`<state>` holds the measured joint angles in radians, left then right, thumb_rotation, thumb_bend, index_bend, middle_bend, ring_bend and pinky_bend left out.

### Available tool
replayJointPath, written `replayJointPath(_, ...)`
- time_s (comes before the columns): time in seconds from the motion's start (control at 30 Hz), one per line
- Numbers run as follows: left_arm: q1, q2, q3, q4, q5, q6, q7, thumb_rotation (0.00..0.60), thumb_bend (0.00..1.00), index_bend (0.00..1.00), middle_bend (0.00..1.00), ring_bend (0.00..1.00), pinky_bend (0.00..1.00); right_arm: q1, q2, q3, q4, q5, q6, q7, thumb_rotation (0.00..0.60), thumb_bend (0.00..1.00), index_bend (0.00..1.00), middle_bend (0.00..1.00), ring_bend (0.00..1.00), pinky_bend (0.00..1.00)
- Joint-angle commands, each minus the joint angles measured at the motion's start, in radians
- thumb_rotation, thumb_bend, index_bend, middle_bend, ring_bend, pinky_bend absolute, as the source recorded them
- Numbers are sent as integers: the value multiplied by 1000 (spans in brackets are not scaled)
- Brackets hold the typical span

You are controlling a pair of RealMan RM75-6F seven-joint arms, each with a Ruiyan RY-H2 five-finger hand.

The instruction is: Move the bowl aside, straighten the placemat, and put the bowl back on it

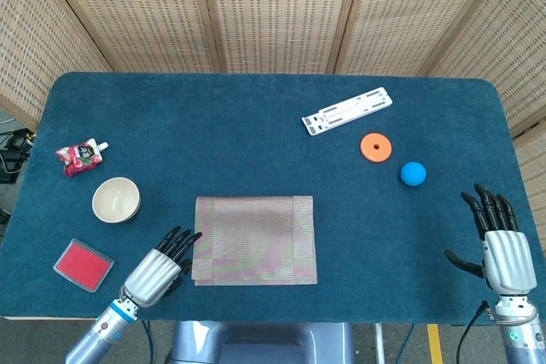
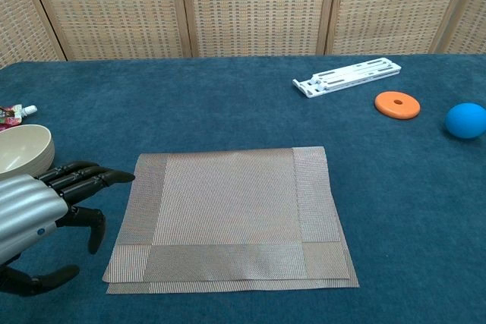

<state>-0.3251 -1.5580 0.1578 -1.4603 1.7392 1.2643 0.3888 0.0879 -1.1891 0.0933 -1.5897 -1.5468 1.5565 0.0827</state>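
Note:
The cream bowl stands empty on the blue cloth, left of the placemat and apart from it. The woven grey-brown placemat lies flat near the table's front middle, its sides nearly square to the table edge. My left hand hovers open just off the mat's front-left corner, fingers stretched toward the mat and holding nothing. My right hand is open at the table's front right, far from the mat; only the head view shows it.
A red flat pad lies front left and a red snack pouch further back. At the back right are a white plastic bracket, an orange disc and a blue ball.

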Motion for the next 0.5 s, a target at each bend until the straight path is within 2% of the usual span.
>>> replayJointPath(0.03, 4, -3, 4, 4, -4, -13, 9, 600, 356, 399, 0, 0, 0, 0, 0, 0, 0, 0, 0, 0, 600, 139, 128, 0, 0, 0)
replayJointPath(0.5, -3, -46, -18, 59, -43, -63, 12, 600, 356, 458, 0, 0, 0, 0, -3, -1, 0, 1, -3, -5, 600, 139, 127, 0, 0, 0)
